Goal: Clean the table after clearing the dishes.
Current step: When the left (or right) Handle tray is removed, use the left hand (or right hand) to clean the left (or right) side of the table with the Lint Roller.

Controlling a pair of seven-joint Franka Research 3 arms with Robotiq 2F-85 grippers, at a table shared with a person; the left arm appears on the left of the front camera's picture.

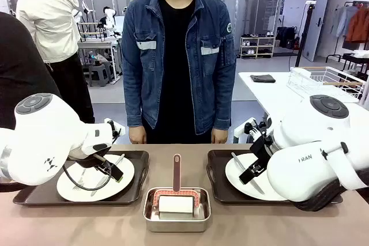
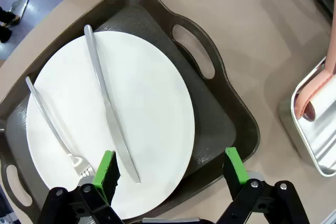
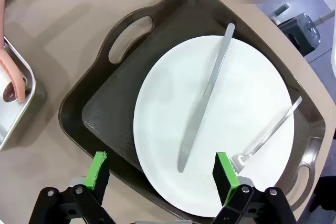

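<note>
On the brownish table (image 1: 259,226) lie two dark handled trays, each bearing a white plate with a knife and fork. My left gripper (image 1: 108,168) hovers open over the left plate (image 1: 124,180). In the left wrist view the left gripper (image 2: 170,169) spans that plate's (image 2: 152,103) edge and the tray's (image 2: 223,121) rim, beside the knife (image 2: 107,108) and fork (image 2: 52,129). My right gripper (image 1: 252,172) hangs open above the right plate (image 1: 236,182). In the right wrist view the right gripper (image 3: 160,171) straddles the plate's (image 3: 241,108) near edge, by its knife (image 3: 205,98), fork (image 3: 270,132) and tray (image 3: 102,106).
A small steel tin (image 1: 177,222) with a pink-handled tool and a white roll sits between the trays at the front. A person in a denim jacket (image 1: 179,56) stands at the far edge, hands down. A white table with a wire rack (image 1: 326,82) stands back right.
</note>
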